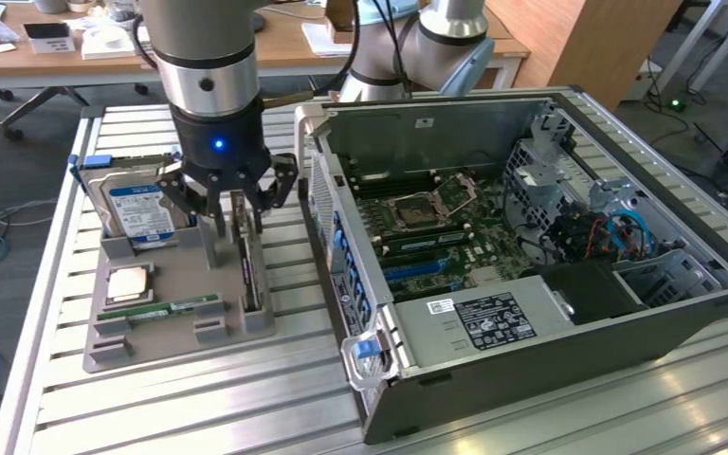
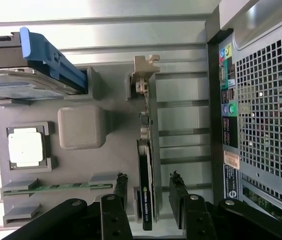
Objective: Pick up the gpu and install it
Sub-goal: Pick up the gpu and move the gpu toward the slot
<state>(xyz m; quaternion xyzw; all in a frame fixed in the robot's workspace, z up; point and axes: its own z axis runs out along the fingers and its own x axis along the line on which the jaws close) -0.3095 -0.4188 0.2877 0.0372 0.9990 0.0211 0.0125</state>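
"Black end effector (image 2: 148,176), partly open. Has it got hold of anything?"
"Nothing is clamped. One finger stands on each side of the gpu (image 2: 145,200), with a gap showing on both sides (the card runs straight between them)."
"What does the gpu look like?"
"Thin and flat: a dark board standing on its long edge, with a pale metal bracket at the end away from the fingers and a small green mark near them."
"Where does it sit?"
"In a slot of the grey holder (image 1: 174,275), on the side nearest the open computer case (image 1: 529,246). The end effector hangs directly over it."
"And around it?"
"On the same holder there's a green RAM stick (image 2: 56,187), a square chip (image 2: 26,149) and the hard drive (image 1: 136,204), upright at the bracket's end. All of it rests on the slatted metal table (image 1: 212,408)."
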